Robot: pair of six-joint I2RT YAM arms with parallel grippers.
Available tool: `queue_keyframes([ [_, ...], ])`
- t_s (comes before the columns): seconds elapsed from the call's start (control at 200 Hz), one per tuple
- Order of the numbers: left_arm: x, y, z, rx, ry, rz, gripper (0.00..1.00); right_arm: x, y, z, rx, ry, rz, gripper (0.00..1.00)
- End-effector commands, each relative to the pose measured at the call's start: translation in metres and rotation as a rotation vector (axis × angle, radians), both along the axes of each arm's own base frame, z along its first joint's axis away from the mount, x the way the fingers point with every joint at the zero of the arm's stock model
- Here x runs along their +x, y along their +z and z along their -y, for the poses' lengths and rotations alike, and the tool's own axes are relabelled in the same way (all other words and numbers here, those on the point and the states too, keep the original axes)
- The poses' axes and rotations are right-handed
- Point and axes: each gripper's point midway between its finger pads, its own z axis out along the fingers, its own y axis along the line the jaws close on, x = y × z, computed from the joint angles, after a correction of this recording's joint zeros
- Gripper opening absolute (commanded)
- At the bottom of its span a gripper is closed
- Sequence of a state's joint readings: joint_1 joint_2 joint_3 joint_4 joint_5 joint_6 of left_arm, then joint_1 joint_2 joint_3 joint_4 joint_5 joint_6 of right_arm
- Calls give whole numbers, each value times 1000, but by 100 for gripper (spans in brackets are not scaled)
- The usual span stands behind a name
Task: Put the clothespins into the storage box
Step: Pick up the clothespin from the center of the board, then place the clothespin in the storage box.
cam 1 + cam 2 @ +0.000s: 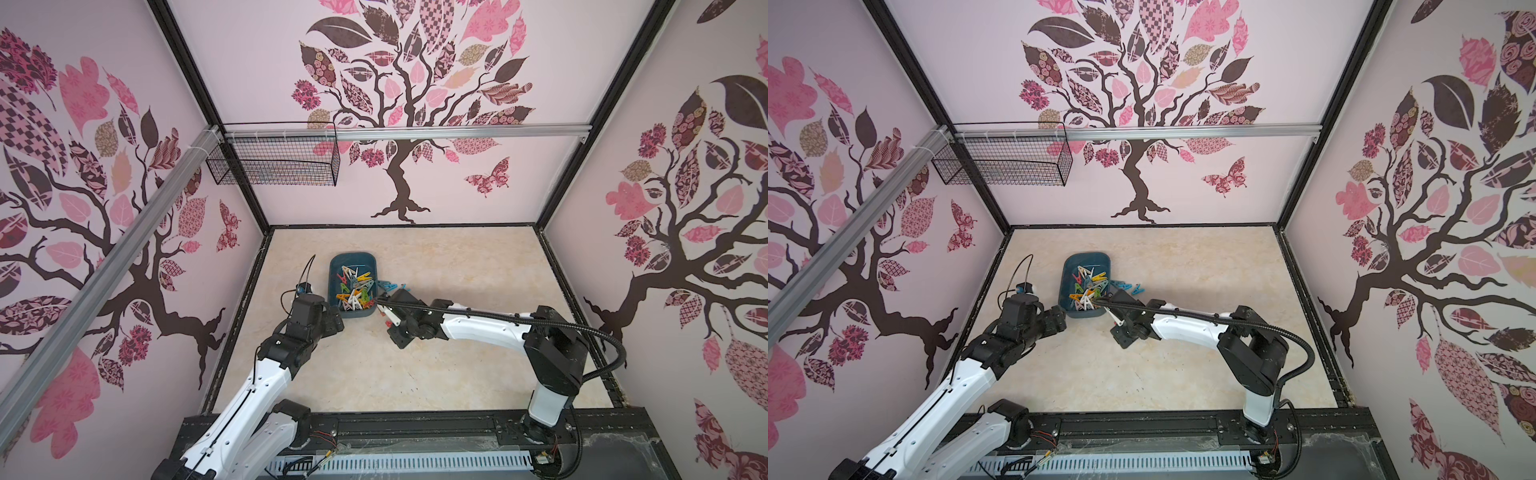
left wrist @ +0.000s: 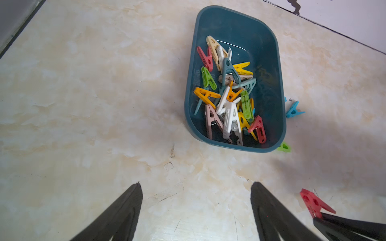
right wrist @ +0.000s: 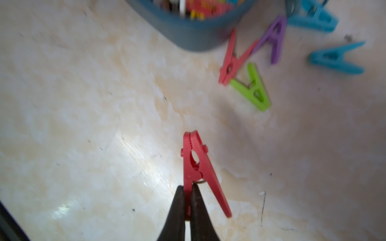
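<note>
The dark teal storage box (image 1: 352,256) (image 1: 1086,258) stands left of centre on the table and holds several mixed-colour clothespins (image 2: 227,94). My right gripper (image 3: 188,187) is shut on one leg of a red clothespin (image 3: 195,167) (image 2: 313,202), close to the table, short of the box's near right corner. Loose on the table by the box wall (image 3: 194,39) lie a red clothespin (image 3: 231,60), a green one (image 3: 253,89), a purple one (image 3: 273,39) and two blue ones (image 3: 336,60). My left gripper (image 2: 196,184) is open and empty in front of the box.
A black wire mesh basket (image 1: 274,166) hangs on the back rail, high above the table. Patterned walls close in three sides. A black frame rail (image 1: 415,428) runs along the front edge. Thin cables (image 1: 307,266) loop up beside the left wrist.
</note>
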State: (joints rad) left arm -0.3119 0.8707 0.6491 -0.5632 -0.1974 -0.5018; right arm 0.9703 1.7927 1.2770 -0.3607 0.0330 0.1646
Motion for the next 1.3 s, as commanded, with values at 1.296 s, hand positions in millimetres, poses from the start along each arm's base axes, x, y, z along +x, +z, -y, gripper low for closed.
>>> queue_keyframes([
  [1.296, 19, -54, 160, 18, -520, 33, 84, 194, -46, 46, 60, -676, -13, 42],
])
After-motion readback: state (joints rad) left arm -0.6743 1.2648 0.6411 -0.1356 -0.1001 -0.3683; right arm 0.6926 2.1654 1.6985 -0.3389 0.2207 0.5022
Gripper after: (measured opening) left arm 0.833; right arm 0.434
